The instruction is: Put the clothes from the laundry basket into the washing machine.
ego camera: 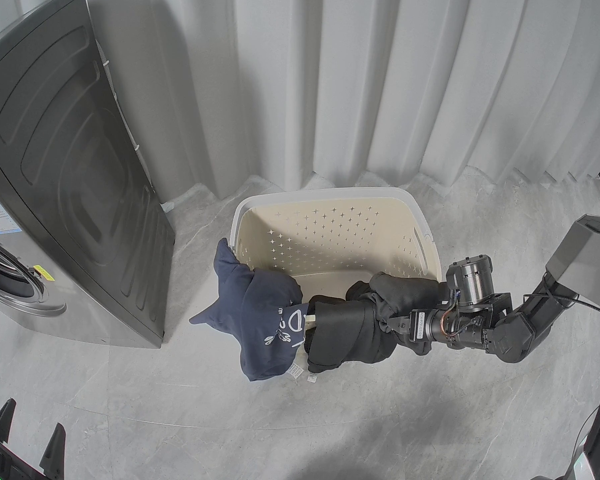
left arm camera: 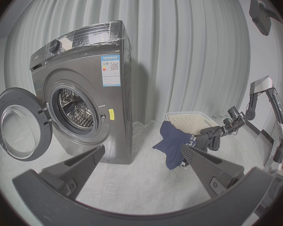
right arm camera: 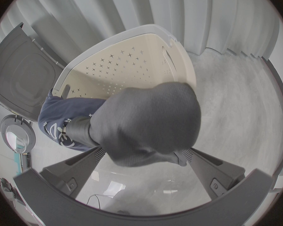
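The right hand (right arm camera: 143, 153), spread wide around the black garment (right arm camera: 147, 123) slumped over the laundry basket (ego camera: 327, 198) front rim, should close deep on a thick fold, then lift clear of the navy garment (ego camera: 260, 315).

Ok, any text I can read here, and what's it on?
Washing machine, blue-and-white label: print too small to read.
Yellow sticker on its front: too small to read.
Navy garment, white print: crumpled, cannot be read.
Nothing reads clearly.
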Controlling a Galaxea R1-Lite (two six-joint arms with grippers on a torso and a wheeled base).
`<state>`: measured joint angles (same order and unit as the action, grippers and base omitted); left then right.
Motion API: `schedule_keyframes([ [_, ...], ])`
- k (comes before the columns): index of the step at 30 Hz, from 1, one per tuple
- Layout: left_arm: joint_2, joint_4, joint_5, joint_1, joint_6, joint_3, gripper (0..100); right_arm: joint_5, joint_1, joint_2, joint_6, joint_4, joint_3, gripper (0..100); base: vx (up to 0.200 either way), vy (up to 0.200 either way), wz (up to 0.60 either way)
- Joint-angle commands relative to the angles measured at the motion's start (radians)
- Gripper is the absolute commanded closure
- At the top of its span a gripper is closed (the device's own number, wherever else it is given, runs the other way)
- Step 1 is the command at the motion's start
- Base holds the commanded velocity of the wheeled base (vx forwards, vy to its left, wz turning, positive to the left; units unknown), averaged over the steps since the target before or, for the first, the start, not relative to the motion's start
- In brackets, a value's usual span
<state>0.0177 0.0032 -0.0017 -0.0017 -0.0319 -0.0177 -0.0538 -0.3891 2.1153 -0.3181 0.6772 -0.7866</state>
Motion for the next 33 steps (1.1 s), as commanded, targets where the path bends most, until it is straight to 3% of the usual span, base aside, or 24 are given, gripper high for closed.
schedule_keyframes([
  [1, -0.012, 0.000, 0.000, 0.000, 0.000, 0.015, 0, 0.002, 0.004, 0.045, 0.002, 0.024, -0.026, 0, 0.000, 0.000, 0.00],
  [2, -0.013, 0.000, 0.000, 0.000, 0.000, 0.015, 0, 0.002, 0.004, 0.051, 0.002, 0.035, -0.028, 0, 0.000, 0.000, 0.00],
  [3, -0.013, 0.000, 0.000, 0.000, 0.000, 0.015, 0, 0.002, 0.004, 0.058, 0.004, 0.042, -0.029, 100, 0.000, 0.000, 0.00],
  [12, -0.012, 0.000, 0.000, 0.000, 0.000, 0.015, 0, 0.008, -0.007, 0.077, 0.004, 0.127, -0.014, 100, 0.000, 0.000, 0.00],
  [15, -0.012, 0.000, 0.000, 0.000, 0.000, 0.015, 0, 0.014, -0.019, 0.043, 0.004, 0.157, 0.033, 100, 0.000, 0.000, 0.00],
  [23, -0.012, 0.000, 0.000, 0.000, 0.000, 0.015, 0, 0.022, -0.077, -0.293, 0.010, 0.162, 0.216, 100, 0.000, 0.000, 0.00],
  [28, -0.012, 0.000, 0.000, 0.000, 0.001, 0.015, 0, 0.022, -0.105, -0.471, 0.017, 0.151, 0.245, 100, 0.000, 0.000, 0.00],
  [33, -0.013, 0.000, 0.000, 0.000, 0.006, 0.015, 0, 0.052, -0.142, -0.673, 0.017, 0.114, 0.245, 100, 0.000, 0.000, 0.00],
])
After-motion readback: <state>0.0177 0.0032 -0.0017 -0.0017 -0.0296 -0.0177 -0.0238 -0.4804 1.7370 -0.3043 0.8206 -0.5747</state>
